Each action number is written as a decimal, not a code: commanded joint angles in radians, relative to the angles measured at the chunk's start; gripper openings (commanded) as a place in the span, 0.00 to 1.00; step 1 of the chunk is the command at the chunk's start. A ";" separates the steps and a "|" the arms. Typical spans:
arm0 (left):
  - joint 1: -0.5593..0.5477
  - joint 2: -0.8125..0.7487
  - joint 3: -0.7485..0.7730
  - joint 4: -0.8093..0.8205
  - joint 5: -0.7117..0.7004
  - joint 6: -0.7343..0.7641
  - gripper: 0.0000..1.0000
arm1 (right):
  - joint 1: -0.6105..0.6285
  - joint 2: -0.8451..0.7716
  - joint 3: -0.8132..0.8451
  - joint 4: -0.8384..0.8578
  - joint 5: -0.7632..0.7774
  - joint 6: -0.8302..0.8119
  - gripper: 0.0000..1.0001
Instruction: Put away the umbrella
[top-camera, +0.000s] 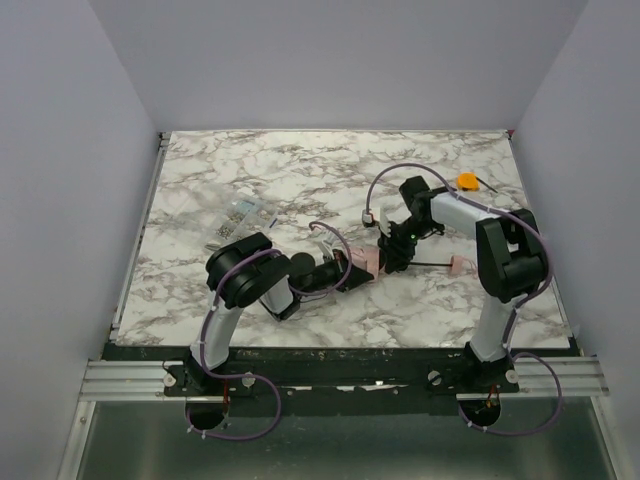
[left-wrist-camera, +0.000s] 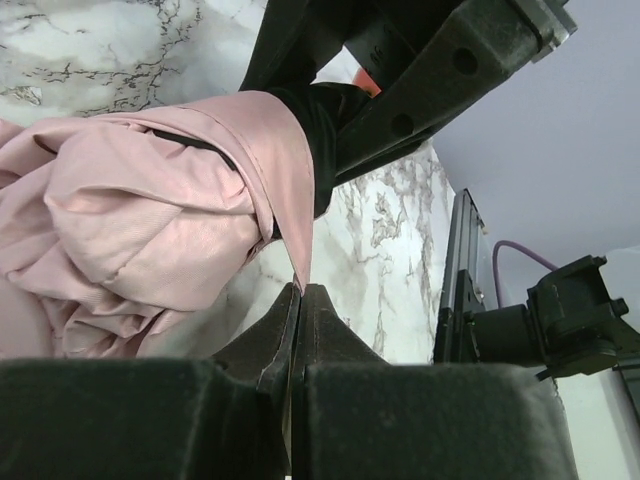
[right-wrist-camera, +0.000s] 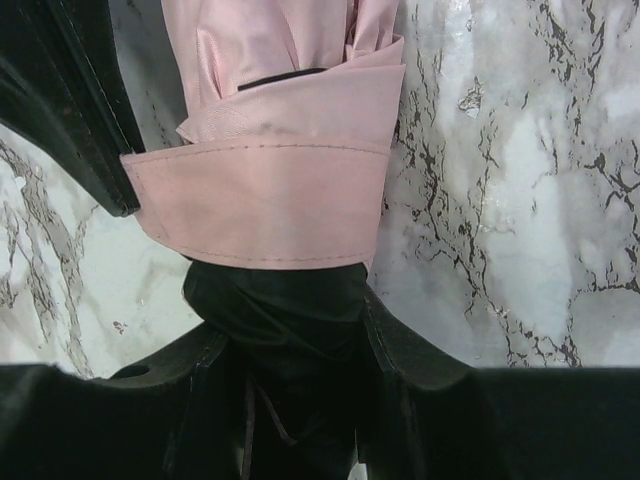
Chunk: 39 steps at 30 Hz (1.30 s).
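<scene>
The pale pink umbrella (top-camera: 369, 262) lies folded mid-table, its thin shaft (top-camera: 428, 264) running right to a small pink handle (top-camera: 456, 265). My right gripper (top-camera: 391, 257) comes down on the bundle's right end. In the right wrist view, the right gripper (right-wrist-camera: 290, 320) is shut on the dark bunched end of the umbrella (right-wrist-camera: 270, 90), just below the pink strap (right-wrist-camera: 260, 200) wrapped round it. My left gripper (top-camera: 352, 268) sits at the bundle's left side. In the left wrist view, the left gripper (left-wrist-camera: 300, 290) is shut, pinching the tip of the strap (left-wrist-camera: 285, 170) beside the crumpled canopy (left-wrist-camera: 130, 230).
A small orange object (top-camera: 467, 181) lies at the back right of the marble table (top-camera: 300, 170). A clear packet of small metal parts (top-camera: 243, 215) lies left of centre. Grey walls close in three sides. The right arm's black fingers (left-wrist-camera: 430, 80) cross the top of the left wrist view.
</scene>
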 joint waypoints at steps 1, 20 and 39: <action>-0.009 0.032 0.013 -0.053 0.089 0.052 0.00 | 0.013 0.163 -0.049 -0.056 0.166 0.075 0.02; -0.011 -0.056 0.128 -0.627 -0.070 0.270 0.00 | 0.005 0.210 0.006 -0.110 0.150 0.075 0.02; -0.031 -0.141 0.102 -0.712 0.001 0.332 0.00 | -0.003 0.231 0.036 -0.114 0.146 0.101 0.02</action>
